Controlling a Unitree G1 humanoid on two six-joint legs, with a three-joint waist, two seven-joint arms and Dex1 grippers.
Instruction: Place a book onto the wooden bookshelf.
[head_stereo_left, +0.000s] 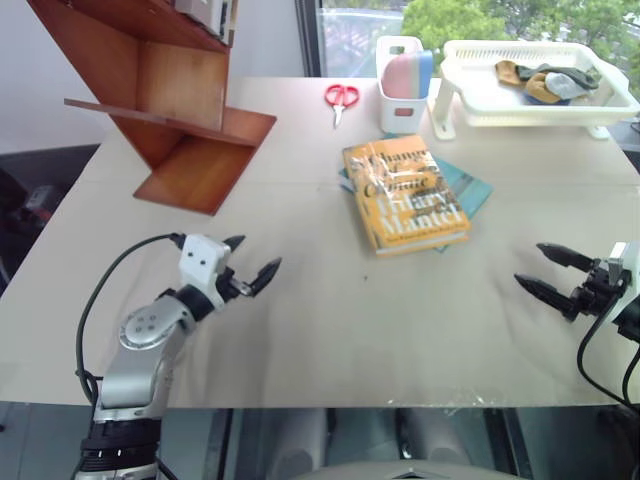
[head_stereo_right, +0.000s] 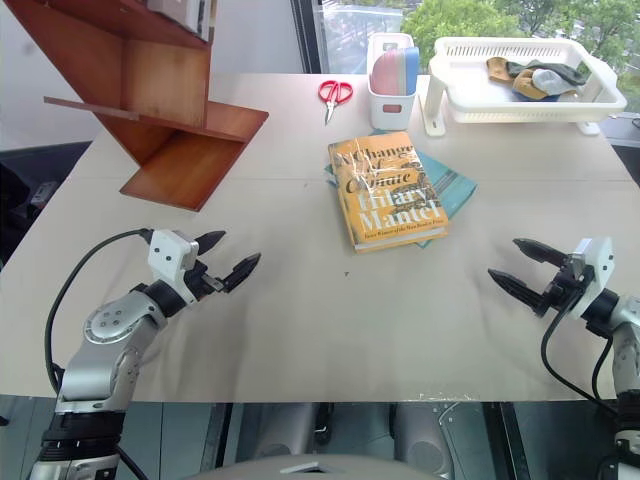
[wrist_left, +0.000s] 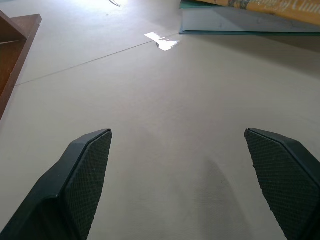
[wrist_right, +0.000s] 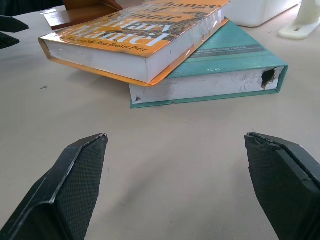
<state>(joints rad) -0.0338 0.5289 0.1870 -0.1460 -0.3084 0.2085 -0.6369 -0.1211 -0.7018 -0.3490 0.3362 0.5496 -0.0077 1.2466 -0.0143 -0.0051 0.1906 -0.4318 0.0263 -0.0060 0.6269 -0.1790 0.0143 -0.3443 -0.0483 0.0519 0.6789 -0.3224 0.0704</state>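
- Presently the thick yellow-orange book with pale cover lettering and cream page edges (head_stereo_right: 388, 190) is lying flat near the middle of the pale desk (head_stereo_right: 330, 320), resting on top of a thinner teal book (wrist_right: 225, 75) whose edges are sticking out past it.
- Its long axis is running away from the robot, tilted a little, with the spine facing the left side and the page edges facing the right.
- Both arms are hovering over the near part of the desk, well apart from the book; the left gripper (head_stereo_right: 225, 262) is pointing toward it with jaws standing wide and empty, and the right gripper (head_stereo_right: 520, 268) is doing likewise.
- The right gripper is looking straight at the book's near corner, so it is probably the better placed of the two.
- The reddish-brown wooden bookshelf of slanted boards (head_stereo_right: 150, 100) is standing at the far left, beyond the left arm, so the carry will likely be running leftward.
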